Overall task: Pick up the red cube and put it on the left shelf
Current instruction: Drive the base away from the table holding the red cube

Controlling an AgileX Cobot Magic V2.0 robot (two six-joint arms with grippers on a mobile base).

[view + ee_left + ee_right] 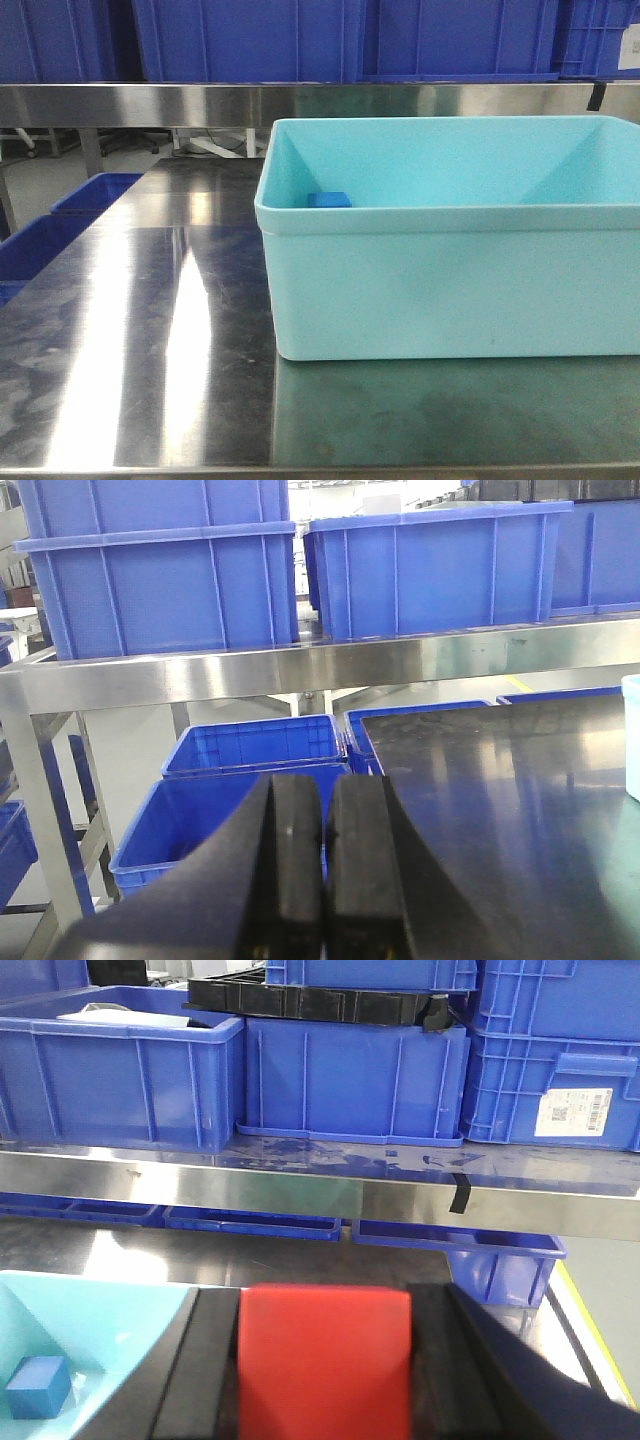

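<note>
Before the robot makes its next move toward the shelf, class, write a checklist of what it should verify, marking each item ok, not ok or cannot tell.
1. Red cube gripped by right gripper: ok, jaws shut on both its sides.
2. Left gripper free: ok, jaws shut on nothing.
3. Red cube out of the teal bin: ok; only the blue cube shows inside.
4. Free spot on left shelf: cannot tell; the tier in view carries blue crates.
5. Red cube on shelf: not ok, not yet placed.
</note>
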